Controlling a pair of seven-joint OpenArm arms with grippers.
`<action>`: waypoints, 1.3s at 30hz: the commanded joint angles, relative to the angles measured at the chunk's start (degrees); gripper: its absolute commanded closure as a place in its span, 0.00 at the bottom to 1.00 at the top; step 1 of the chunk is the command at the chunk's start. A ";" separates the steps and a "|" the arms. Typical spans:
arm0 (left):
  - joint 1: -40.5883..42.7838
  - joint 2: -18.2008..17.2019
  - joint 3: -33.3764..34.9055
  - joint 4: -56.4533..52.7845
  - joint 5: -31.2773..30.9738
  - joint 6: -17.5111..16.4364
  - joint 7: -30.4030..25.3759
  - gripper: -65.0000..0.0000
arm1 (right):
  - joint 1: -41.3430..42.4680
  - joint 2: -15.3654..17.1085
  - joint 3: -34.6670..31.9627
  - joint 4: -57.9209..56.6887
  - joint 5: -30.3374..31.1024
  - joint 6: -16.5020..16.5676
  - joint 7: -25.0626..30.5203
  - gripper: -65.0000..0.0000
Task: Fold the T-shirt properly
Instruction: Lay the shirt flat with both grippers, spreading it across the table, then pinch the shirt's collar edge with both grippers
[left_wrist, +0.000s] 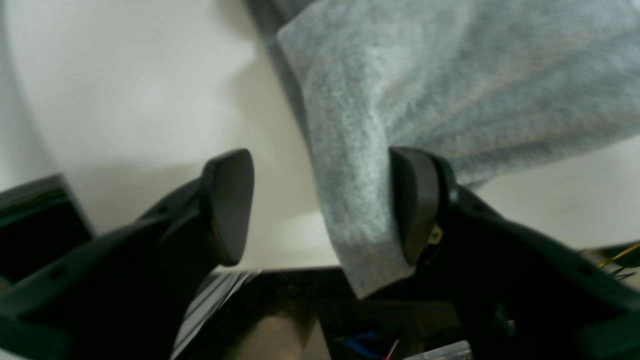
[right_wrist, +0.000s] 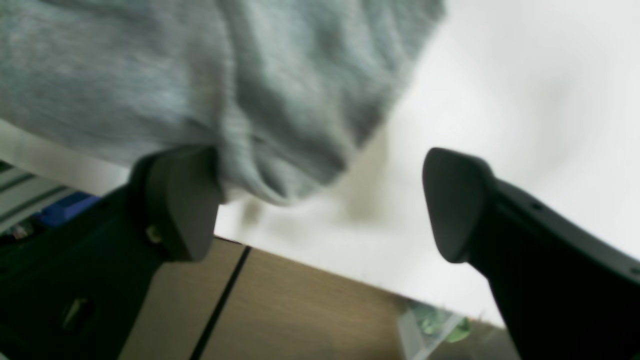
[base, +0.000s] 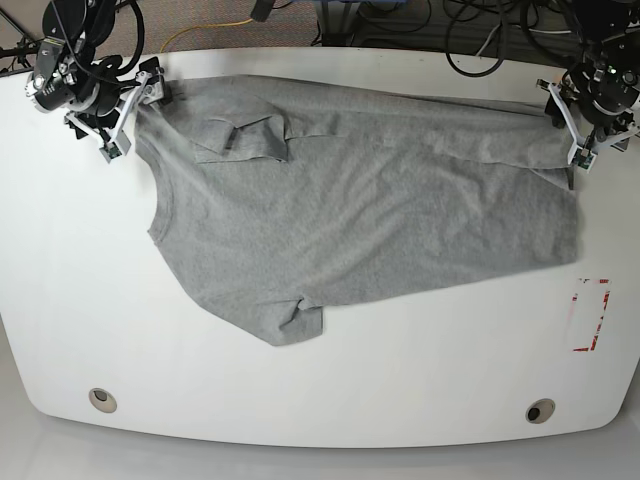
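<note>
Left wrist view. My left claw (left_wrist: 320, 207) stands spread, its two dark pads wide apart. A corner of the grey T-shirt (left_wrist: 450, 85) hangs down between them and lies against the inner face of the right-hand pad (left_wrist: 412, 205); the other pad is clear of the cloth. The fabric is heathered and soft, with shallow folds. It lies on the white table (left_wrist: 125, 90), and its tip passes over the table edge. Below that edge the picture is dark and blurred; a blue wire and a yellow wire can be made out, along with a striped white object and another pale one. No writing is legible.

Right wrist view. My right claw (right_wrist: 320, 205) is likewise spread. A bunched fold of the T-shirt (right_wrist: 210, 75) droops beside the left-hand pad (right_wrist: 182, 200) and seems to touch its top; the opposite pad stands apart over bare table. The whole frame is blurred. A brown floor and a greenish object at the bottom edge cannot be identified.

Base view. The T-shirt (base: 370, 210) lies spread across the far half of the table (base: 320, 400), wrinkled, one sleeve folded inward near the far edge. My right claw (base: 128, 110) sits at its far left corner, my left claw (base: 575, 125) at its far right corner. A red-marked rectangle (base: 590, 315) lies near the right edge; whether it bears writing cannot be told.
</note>
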 joint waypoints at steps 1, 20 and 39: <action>-0.04 -0.95 -0.66 1.03 -0.26 0.49 -0.19 0.42 | -0.79 0.84 3.70 3.18 0.78 -0.07 0.54 0.10; 2.24 -4.20 -17.27 2.08 -26.98 0.49 8.51 0.54 | -2.20 -2.50 4.85 4.93 21.53 -0.07 -0.96 0.29; -8.48 1.08 -6.02 1.73 -6.41 0.49 5.00 0.54 | 3.78 -6.28 -2.45 4.67 17.84 -0.07 -0.78 0.29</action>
